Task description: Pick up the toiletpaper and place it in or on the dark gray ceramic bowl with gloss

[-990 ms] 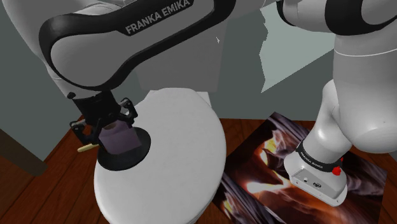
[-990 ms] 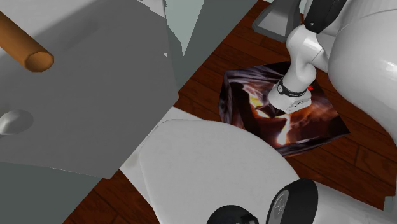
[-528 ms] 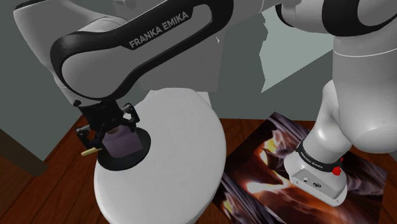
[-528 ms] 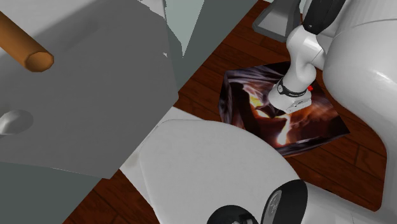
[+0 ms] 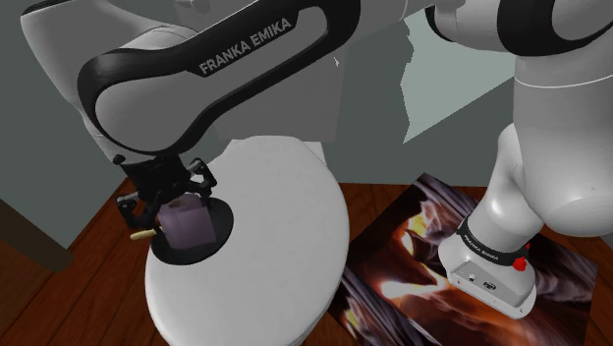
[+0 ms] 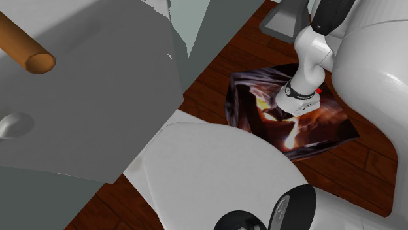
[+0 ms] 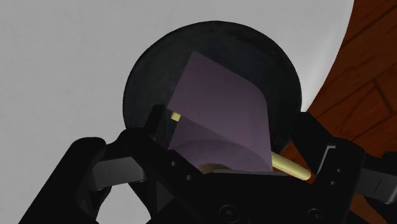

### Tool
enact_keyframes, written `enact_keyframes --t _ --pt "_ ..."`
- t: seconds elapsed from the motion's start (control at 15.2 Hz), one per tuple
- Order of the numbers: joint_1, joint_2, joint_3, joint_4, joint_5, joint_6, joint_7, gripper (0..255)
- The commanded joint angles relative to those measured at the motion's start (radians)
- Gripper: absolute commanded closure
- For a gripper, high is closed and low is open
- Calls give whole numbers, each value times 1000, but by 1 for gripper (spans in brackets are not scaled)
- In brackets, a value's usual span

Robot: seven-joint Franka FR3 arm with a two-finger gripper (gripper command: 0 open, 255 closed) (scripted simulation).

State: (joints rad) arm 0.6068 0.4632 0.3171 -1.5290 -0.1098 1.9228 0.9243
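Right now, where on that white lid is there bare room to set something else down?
The white lid is bare across its middle, toward the patterned stand, and along its near edge below the dark bowl. The crowded spot is the lid's edge at the shoulder view's left: the bowl holds the pale purple roll, with the end effector just above.

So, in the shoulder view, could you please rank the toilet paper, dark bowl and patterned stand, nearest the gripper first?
1. Toilet paper, just under the open gripper.
2. Dark bowl, beneath the roll.
3. Patterned stand, far at lower right.
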Motion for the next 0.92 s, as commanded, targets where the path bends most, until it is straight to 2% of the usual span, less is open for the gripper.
enact_keyframes --t 0.0,0.07,0.33,0.86 --pt "0 0 0 0 0 0 0 0" --pt "0 0 0 0 0 0 0 0" --pt "3 -16 4 105 7 -120 -6 0" --pt "3 -16 4 105 7 -120 -6 0"
